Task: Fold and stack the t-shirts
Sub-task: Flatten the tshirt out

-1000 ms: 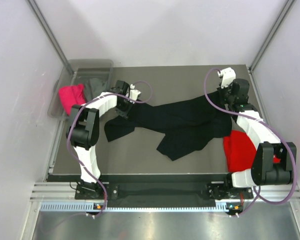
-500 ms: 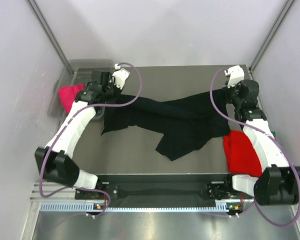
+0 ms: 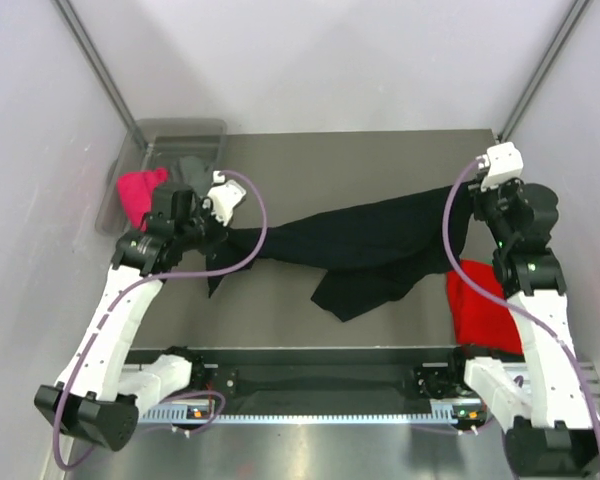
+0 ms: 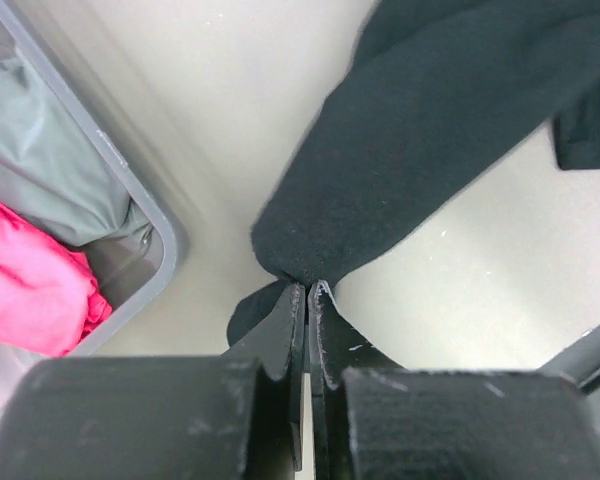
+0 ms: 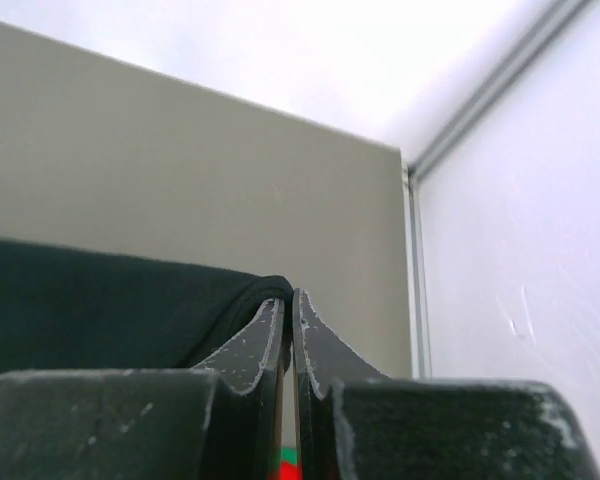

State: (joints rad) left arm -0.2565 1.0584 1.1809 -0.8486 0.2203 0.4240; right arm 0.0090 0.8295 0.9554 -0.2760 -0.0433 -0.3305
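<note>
The large black t-shirt [image 3: 365, 245] hangs stretched between both grippers above the table, its lower part sagging onto the table at the middle. My left gripper [image 3: 220, 238] is shut on the shirt's left end; the left wrist view shows its tips [image 4: 307, 290] pinching black cloth [image 4: 430, 130]. My right gripper [image 3: 470, 200] is shut on the shirt's right end; the right wrist view shows its tips [image 5: 288, 298] gripping the cloth's edge [image 5: 100, 300]. A red t-shirt [image 3: 480, 305] lies at the table's right, under my right arm. A pink shirt [image 3: 140, 195] and a grey one [image 3: 192, 170] sit in the tub.
A translucent grey plastic tub [image 3: 180, 130] stands at the back left corner; its rim [image 4: 145, 210] shows in the left wrist view with the pink [image 4: 30, 280] and grey [image 4: 50, 170] cloth inside. White walls enclose the dark table [image 3: 350, 155] on three sides.
Both arms have risen and drawn apart, lifting the black shirt's two ends off the table and pulling it taut. The left gripper moved left then back toward the near side.
</note>
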